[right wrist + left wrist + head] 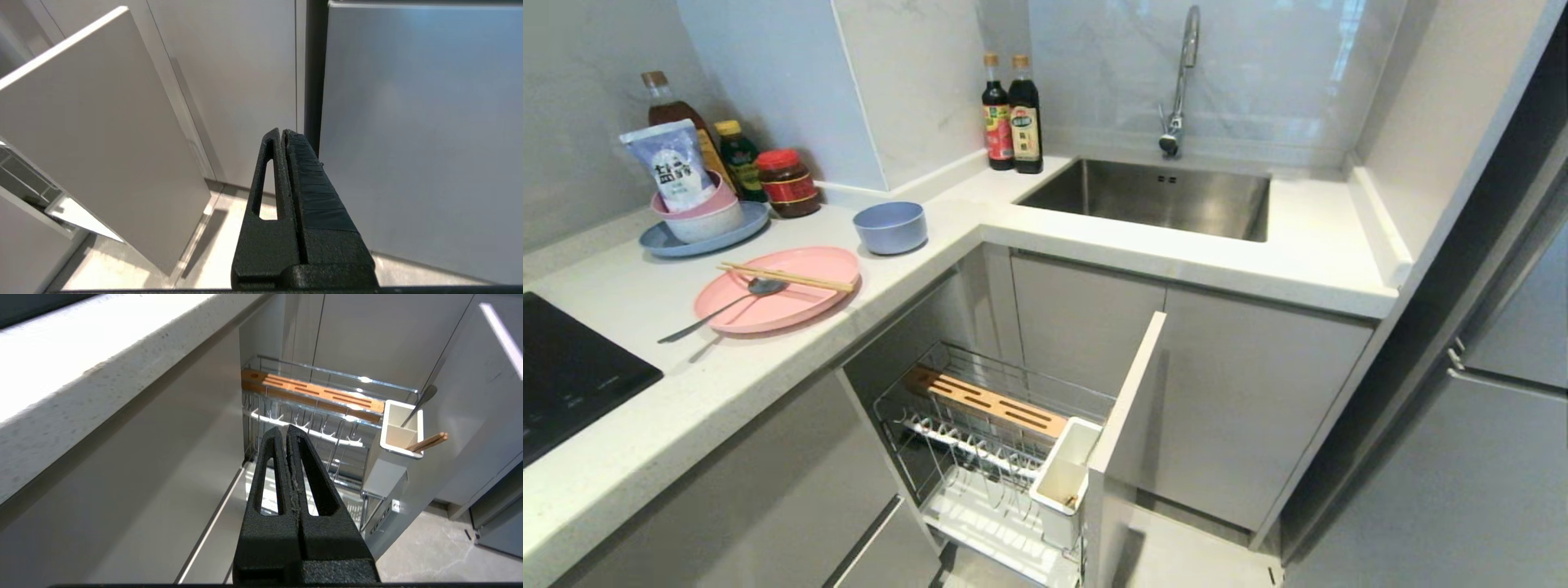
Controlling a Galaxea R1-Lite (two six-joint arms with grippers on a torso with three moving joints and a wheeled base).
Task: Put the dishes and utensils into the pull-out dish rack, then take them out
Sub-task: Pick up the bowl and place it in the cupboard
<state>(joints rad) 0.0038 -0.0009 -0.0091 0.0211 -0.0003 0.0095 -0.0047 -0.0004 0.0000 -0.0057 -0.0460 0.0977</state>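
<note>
In the head view a pink plate [784,298] lies on the counter with wooden chopsticks [784,278] and a grey spoon [727,306] on it. A light-blue bowl [890,226] stands behind it. Below, the pull-out dish rack [984,523] is drawn out, and its white cutlery box [1062,482] is not empty. The left wrist view shows chopsticks [429,442] and a spoon handle [421,400] sticking out of that box [398,433]. My left gripper [284,430] hangs shut and empty before the rack. My right gripper [281,132] is shut and empty beside the rack's front panel [102,134].
A blue-grey plate [658,241] with stacked bowls and a salt bag stands at the back left among sauce bottles [1011,114]. A black hob [572,376] sits at left, a sink [1160,196] at the back. A wooden knife block [988,400] lies in the rack. A grey fridge [1486,457] stands right.
</note>
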